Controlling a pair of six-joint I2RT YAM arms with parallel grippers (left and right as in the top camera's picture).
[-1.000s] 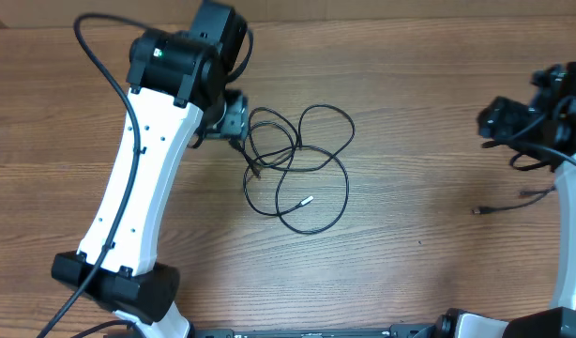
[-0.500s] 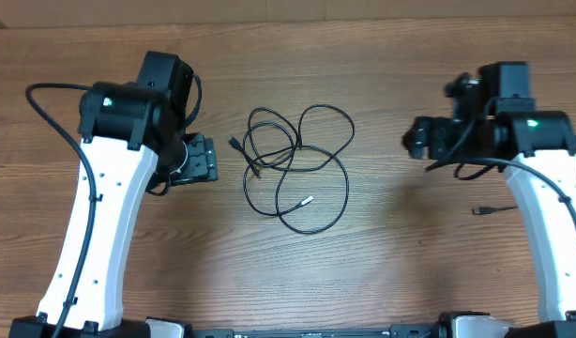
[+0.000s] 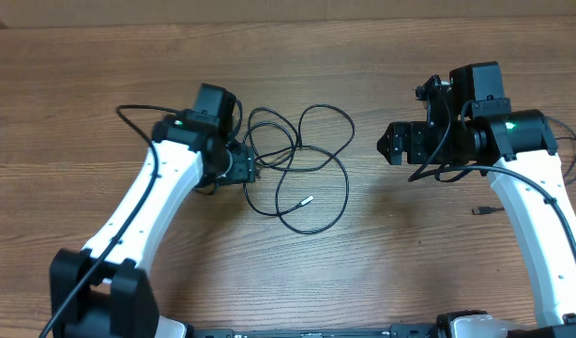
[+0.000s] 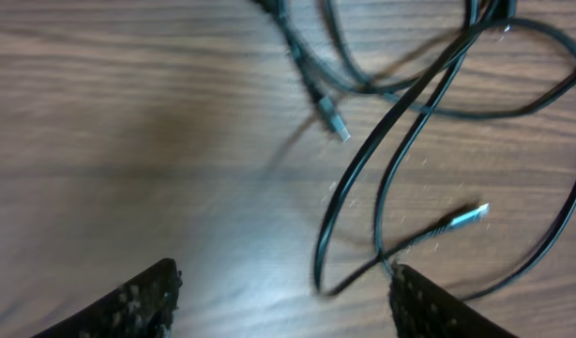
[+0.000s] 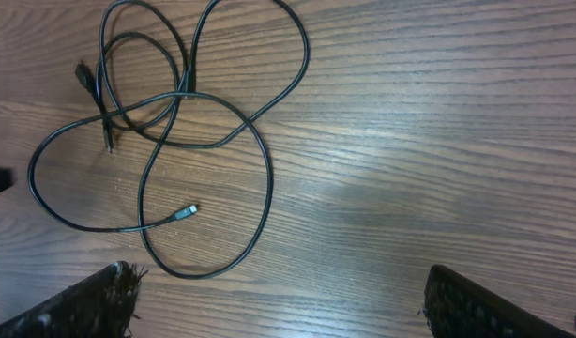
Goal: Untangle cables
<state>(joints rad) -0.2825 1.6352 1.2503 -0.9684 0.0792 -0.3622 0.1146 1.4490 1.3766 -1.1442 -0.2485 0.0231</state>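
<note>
Thin black cables (image 3: 302,164) lie in tangled loose loops on the wooden table, with small plugs at their ends. My left gripper (image 3: 252,173) is open at the tangle's left edge; in the left wrist view (image 4: 286,299) a loop and a silver-tipped plug (image 4: 468,216) lie just ahead of its fingers. My right gripper (image 3: 389,143) is open and empty, to the right of the tangle. The right wrist view shows the whole tangle (image 5: 175,131) ahead of its open fingers (image 5: 91,305). Another short cable end (image 3: 487,209) lies at the right, under the right arm.
The wooden table (image 3: 391,263) carries only the cables. The left arm (image 3: 147,211) reaches in from the lower left. The right arm (image 3: 537,207) stands along the right side, with its own thicker cables near it.
My left gripper has moved right and down to the tangle's left edge. My right gripper has moved a little left toward the tangle. The cables lie as before.
</note>
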